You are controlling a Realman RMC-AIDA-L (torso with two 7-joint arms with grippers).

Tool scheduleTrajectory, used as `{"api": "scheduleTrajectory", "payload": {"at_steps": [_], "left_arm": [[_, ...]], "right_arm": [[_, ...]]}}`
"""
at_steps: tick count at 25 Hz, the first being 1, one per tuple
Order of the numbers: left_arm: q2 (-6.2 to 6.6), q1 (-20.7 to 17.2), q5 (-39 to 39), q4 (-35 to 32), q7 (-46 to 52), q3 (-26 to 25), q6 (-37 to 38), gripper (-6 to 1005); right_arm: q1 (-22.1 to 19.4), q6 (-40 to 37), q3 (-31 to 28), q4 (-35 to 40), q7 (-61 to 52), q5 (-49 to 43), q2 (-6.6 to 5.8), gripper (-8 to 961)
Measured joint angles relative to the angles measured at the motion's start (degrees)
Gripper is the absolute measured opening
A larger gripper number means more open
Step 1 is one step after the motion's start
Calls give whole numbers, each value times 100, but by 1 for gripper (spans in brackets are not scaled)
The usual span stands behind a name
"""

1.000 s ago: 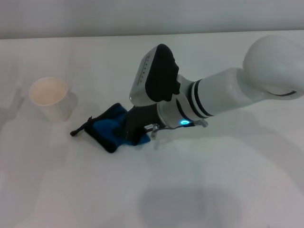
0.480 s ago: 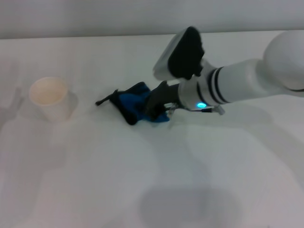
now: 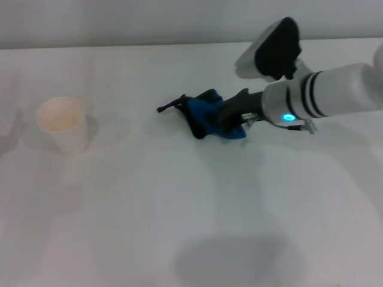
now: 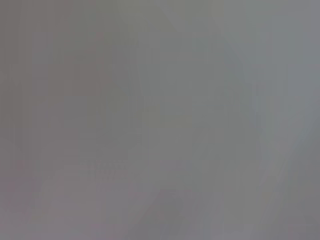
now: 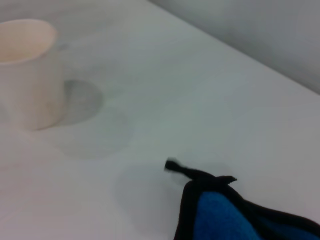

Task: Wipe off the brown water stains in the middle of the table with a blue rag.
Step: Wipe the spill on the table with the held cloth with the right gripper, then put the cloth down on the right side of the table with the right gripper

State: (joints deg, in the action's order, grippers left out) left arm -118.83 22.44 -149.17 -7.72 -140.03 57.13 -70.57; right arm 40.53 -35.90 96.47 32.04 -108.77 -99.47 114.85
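The blue rag (image 3: 203, 117), bunched, with black edging and a black loop tab pointing left, lies on the white table (image 3: 149, 203) right of the middle. My right gripper (image 3: 232, 118) is shut on the rag's right side and holds it down on the tabletop. The rag's corner and tab also show in the right wrist view (image 5: 220, 220). No brown water stain shows in any view; the tabletop around the rag looks white. My left gripper is out of view, and the left wrist view shows only plain grey.
A white paper cup (image 3: 61, 123) stands upright at the left of the table, well apart from the rag; it also shows in the right wrist view (image 5: 27, 70). The table's far edge runs along the top of the head view.
My right gripper has dragged the blue rag across the table to the right and a little farther back, away from the cup. The cup has not moved.
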Motion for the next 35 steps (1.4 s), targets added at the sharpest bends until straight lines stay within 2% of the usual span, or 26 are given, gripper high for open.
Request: {"api": "scheduleTrajectory", "payload": {"at_steps": [8, 18, 25, 35], "left_arm": [[0, -3, -16, -2, 2, 0, 38, 876], [10, -12, -86, -8, -10, 0, 43, 877], [9, -12, -86, -11, -13, 0, 44, 877], [5, -47, -86, -11, 0, 0, 23, 877]], "right_arm": [[-410, -452, -716, 291, -32, -256, -95, 133], [-913, -782, -932, 711, -594, -655, -150, 136], [-1049, -875, -1188, 794, -607, -677, -145, 138], [-1144, -1176, -1218, 826, -602, -679, -137, 141]]}}
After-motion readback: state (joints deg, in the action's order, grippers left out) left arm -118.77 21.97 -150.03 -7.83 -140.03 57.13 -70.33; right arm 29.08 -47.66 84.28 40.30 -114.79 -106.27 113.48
